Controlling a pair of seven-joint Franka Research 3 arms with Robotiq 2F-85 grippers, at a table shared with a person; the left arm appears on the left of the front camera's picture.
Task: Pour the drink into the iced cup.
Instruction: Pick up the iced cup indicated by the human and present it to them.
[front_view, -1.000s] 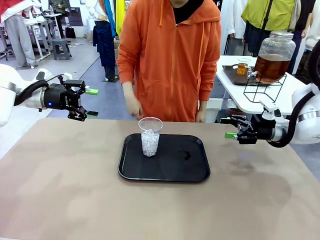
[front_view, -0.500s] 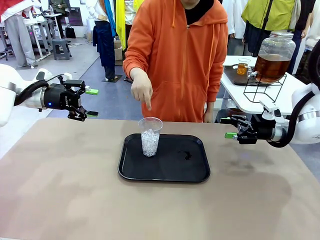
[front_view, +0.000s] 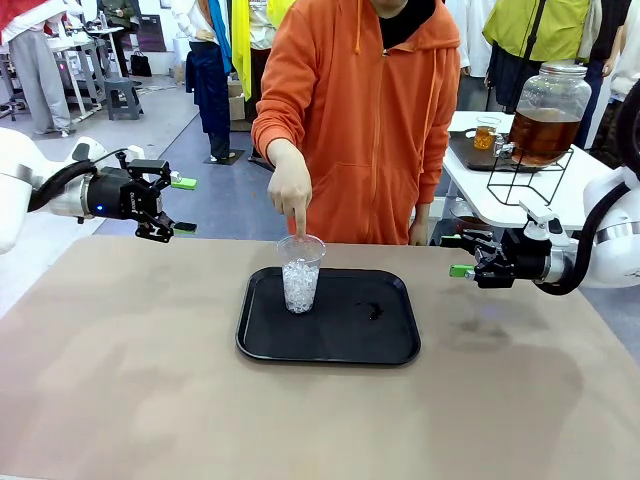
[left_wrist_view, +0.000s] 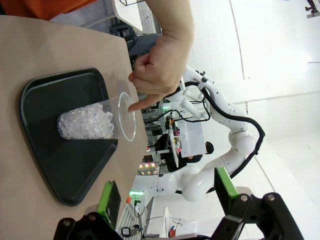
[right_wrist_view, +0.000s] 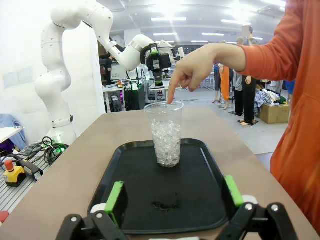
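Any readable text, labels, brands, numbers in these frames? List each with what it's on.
No text can be read.
The cup, the tray and the drink jar show no print.
Any marking on the left gripper is too small to read.

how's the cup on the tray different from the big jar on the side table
The cup is small and open-topped; the jar is far larger and lidded. The cup holds only ice; the jar holds amber-brown liquid. The cup stands on the black tray; the jar sits raised on a wire stand. Both are clear and upright.
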